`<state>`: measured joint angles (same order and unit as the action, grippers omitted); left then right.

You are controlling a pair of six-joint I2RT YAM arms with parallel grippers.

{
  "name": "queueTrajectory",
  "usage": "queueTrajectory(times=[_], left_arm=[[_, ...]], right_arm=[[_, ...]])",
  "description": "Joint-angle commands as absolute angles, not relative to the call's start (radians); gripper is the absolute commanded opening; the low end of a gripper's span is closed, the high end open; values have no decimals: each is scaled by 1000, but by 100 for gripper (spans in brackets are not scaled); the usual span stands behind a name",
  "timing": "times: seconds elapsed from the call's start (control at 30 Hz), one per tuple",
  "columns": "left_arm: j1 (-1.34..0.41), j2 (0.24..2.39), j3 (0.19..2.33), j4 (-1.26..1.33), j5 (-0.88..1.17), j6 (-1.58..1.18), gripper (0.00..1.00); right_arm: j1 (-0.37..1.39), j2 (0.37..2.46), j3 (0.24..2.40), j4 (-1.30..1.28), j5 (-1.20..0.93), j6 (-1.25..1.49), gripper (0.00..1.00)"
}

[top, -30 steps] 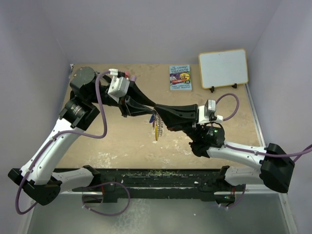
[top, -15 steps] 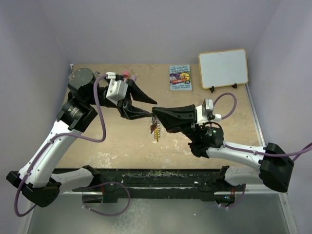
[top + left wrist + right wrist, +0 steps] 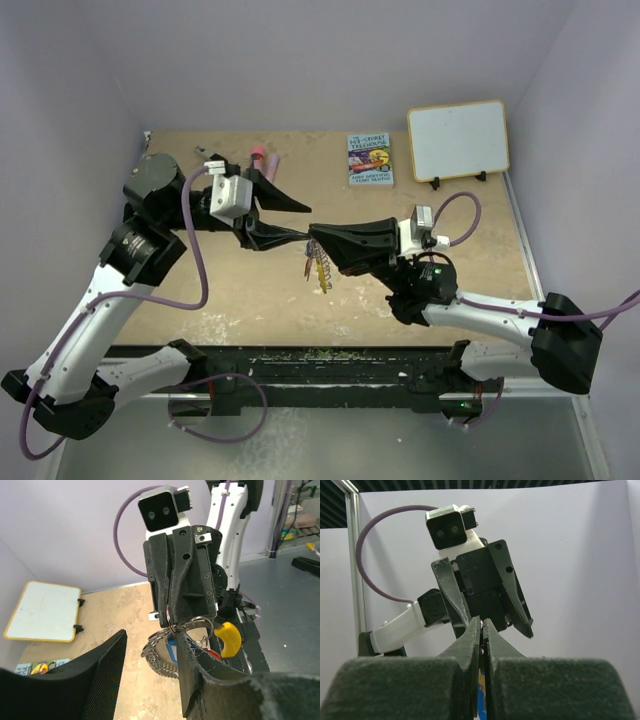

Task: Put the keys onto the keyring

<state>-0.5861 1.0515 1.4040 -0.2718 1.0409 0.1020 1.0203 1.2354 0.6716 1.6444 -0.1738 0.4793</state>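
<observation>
Above the middle of the desk [image 3: 260, 300], the right pincer [image 3: 316, 236] is clamped shut on the top of the keyring [image 3: 318, 262]. The hoop dangles free in the air, apparently so that the other arm can work on it. The blue key [image 3: 172, 650] and red key [image 3: 212, 653] hang bunched against its silvery coil; whether they are threaded on cannot be told. The left pincer [image 3: 306, 220] faces it with jaws spread, gripping nothing. Compared with a second ago, the left arm has drawn back leftward, and the ring sits slightly further left.
</observation>
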Motion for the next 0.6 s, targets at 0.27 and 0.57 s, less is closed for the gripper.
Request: queueTrajectory(times=[0.27, 0.57], left_arm=[[-603, 966, 1398, -205, 1035, 95, 49], [-604, 919, 1304, -261, 881, 130, 47]], right_arm=[[1014, 1237, 653, 1897, -152, 449, 0], [1015, 1212, 643, 1898, -152, 442, 0]])
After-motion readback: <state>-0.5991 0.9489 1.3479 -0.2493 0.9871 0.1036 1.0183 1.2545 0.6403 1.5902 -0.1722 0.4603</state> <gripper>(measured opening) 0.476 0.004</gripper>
